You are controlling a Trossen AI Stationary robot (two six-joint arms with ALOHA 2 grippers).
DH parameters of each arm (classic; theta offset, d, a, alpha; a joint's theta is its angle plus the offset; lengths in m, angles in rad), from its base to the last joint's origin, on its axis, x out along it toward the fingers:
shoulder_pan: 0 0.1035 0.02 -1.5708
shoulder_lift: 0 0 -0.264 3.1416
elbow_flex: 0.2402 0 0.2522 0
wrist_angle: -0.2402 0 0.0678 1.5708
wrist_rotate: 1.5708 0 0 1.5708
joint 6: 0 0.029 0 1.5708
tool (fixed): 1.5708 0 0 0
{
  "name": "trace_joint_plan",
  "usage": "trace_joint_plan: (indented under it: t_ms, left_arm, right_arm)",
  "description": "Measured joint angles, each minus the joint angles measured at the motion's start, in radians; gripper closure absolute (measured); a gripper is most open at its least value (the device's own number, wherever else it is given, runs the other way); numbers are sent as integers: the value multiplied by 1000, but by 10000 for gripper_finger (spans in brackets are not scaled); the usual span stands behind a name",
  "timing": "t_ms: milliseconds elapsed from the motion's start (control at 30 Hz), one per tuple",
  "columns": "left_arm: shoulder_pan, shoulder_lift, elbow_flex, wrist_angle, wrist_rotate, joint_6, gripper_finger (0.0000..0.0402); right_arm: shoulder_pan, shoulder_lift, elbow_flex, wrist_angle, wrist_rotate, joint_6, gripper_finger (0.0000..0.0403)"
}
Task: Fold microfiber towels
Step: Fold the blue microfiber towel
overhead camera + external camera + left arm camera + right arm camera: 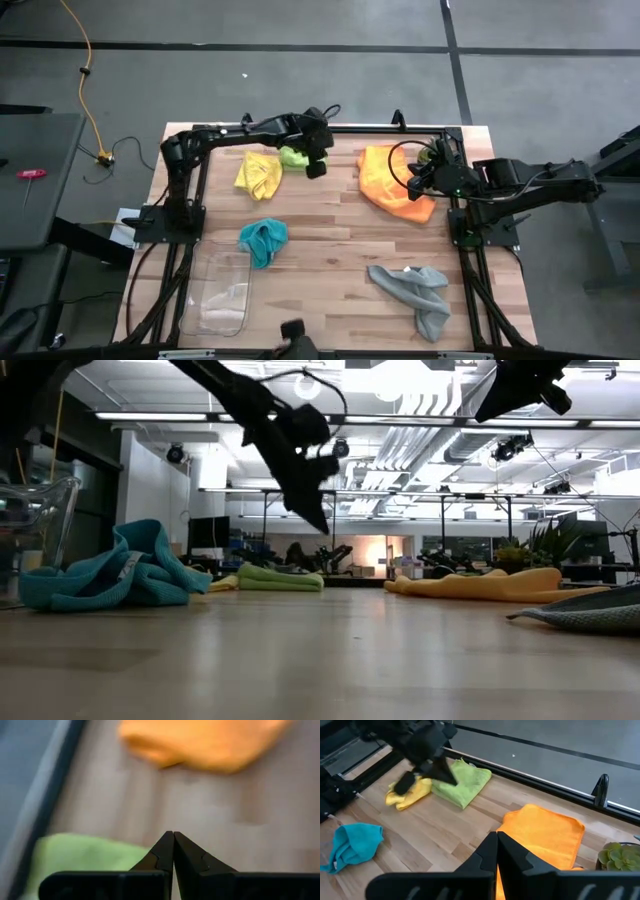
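Lime green microfiber cloth point(294, 156) is seen lying at the far edge of the wooden table point(330, 260), beside a crumpled yellow cloth point(259, 174). The left gripper point(316, 168) is held just above it, fingers pressed together and empty. The right gripper point(418, 183), likewise closed on nothing, is poised over the flat orange cloth point(385, 178). Teal point(263, 241) and grey point(415, 292) cloths are placed nearer the front.

An industrial lab is showing: ceiling strip lights point(200, 416) are glowing over far workbenches point(340, 565), cables point(88, 90) trailing across concrete floor point(300, 90).
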Motion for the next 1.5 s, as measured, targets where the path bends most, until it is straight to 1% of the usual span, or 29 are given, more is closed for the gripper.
trace_joint_plan:
  t_ms: [67, 133, 200, 267, 333, 400, 467, 533, 700, 767, 867, 1033, 1100, 1200, 1300, 1367, 1500]
  left_arm:
    - [-20, -63, -48, 10, 97, -49, 402]
    - [-51, -141, -120, 88, 144, -87, 401]
    - [-91, -236, -227, 191, 159, -153, 402]
    - [-133, -333, -355, 347, 157, -239, 402]
    - [-185, -433, -484, 498, 130, -345, 402]
    - [-241, -521, -591, 592, 75, -411, 402]
    - [-299, -588, -669, 621, 15, -430, 402]
    - [-350, -634, -711, 610, -28, -433, 401]
    - [-421, -668, -720, 502, -69, -490, 392]
    - [-440, -668, -720, 459, -73, -471, 379]
    - [-461, -669, -720, 416, -75, -471, 350]
    - [-483, -737, -720, 405, -95, -501, 293]
    - [-485, -784, -720, 406, -136, -504, 271]
    - [-484, -867, -720, 404, -217, -517, 244]
    - [-484, -946, -720, 405, -310, -521, 226]
    - [-485, -980, -720, 404, -352, -532, 218]
    - [-486, -1004, -720, 395, -352, -535, 211]
  right_arm:
    - [0, 1, 0, 1, 0, 0, 403]
    - [0, 7, 0, 0, 0, 0, 403]
    - [0, 17, 0, 1, 0, 1, 403]
    - [0, 33, 0, 0, 0, 0, 403]
    - [0, 50, 0, 0, -2, 0, 403]
    - [0, 68, 0, 0, -9, 0, 403]
    - [0, 81, 0, 0, -13, -1, 403]
    - [0, 90, 0, 4, -14, -6, 403]
    - [0, 91, 0, 4, -14, -8, 403]
    - [0, 91, 0, 15, -22, -6, 403]
    - [0, 96, 0, 77, -58, -30, 402]
    - [0, 126, 0, 272, -193, -206, 402]
    - [-6, 149, 0, 349, -224, -259, 402]
    - [-24, 201, 0, 432, -249, -294, 402]
    - [-41, 273, 0, 536, -303, -307, 402]
    - [-47, 333, 0, 635, -357, -340, 402]
    - [-62, 461, 0, 888, -474, -402, 402]
